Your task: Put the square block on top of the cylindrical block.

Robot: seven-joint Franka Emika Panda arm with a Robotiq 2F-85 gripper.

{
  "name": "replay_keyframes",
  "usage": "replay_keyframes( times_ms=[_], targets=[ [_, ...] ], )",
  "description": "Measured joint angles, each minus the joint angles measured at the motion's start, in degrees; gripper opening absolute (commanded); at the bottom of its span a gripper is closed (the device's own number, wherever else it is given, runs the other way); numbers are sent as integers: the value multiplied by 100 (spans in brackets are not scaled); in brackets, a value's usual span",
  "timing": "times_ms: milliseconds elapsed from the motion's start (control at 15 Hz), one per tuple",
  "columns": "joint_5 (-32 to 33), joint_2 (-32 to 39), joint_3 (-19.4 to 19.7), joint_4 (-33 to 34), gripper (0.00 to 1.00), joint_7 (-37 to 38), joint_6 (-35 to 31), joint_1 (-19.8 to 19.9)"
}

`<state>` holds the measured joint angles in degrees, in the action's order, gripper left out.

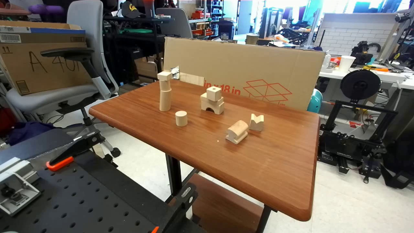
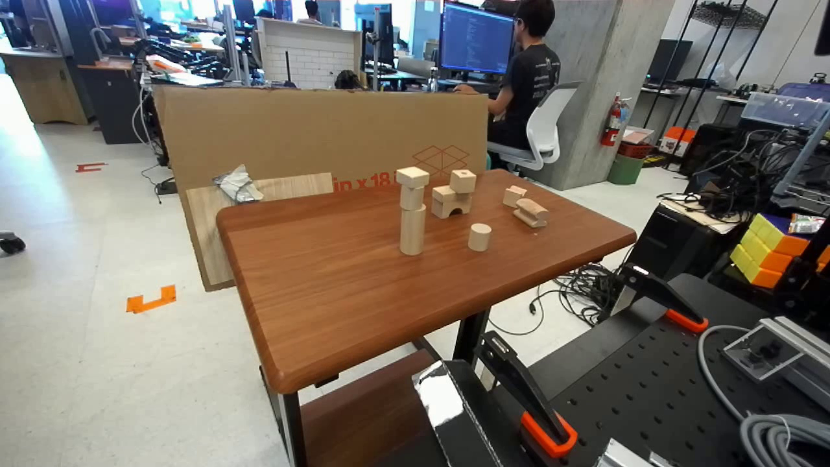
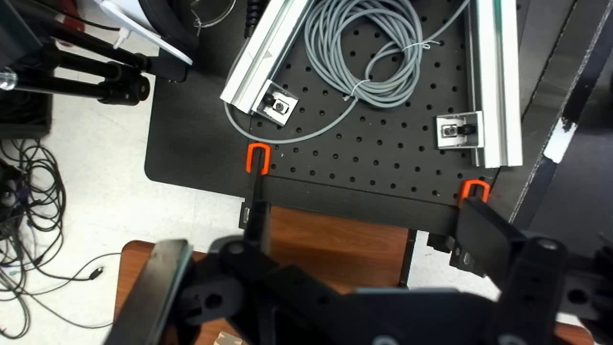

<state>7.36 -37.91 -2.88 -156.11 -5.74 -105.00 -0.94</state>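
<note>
The square block (image 1: 214, 93), a small pale wooden cube with a hole in its top, sits on a stack with an arch-shaped block; it shows in an exterior view (image 2: 463, 181) as well. The cylindrical block (image 1: 181, 118), short and pale, stands upright alone on the brown table (image 1: 271, 168); it also shows in an exterior view (image 2: 479, 237). My gripper (image 3: 365, 208) is open and empty in the wrist view, over the black perforated board's edge, away from the blocks. It is outside both exterior views. A bit of pale wood shows at the wrist view's bottom edge; I cannot tell which block.
A tall wooden column with a flat block on top (image 1: 165, 76) stands near the cylindrical block. A rounded block (image 1: 237, 132) and a notched block (image 1: 256, 122) lie on the table. Cardboard (image 1: 239, 64) stands behind. Orange-tipped clamps (image 2: 551, 434) hold the board.
</note>
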Motion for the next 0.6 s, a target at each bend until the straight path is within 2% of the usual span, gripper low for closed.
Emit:
replay_keyframes(
  times_ms=[200, 600],
  targets=[
    [-221, 608, 66, 350, 100, 264, -281, 4],
    [-318, 2142, 174, 1101, 100, 959, -1920, 166]
  ],
)
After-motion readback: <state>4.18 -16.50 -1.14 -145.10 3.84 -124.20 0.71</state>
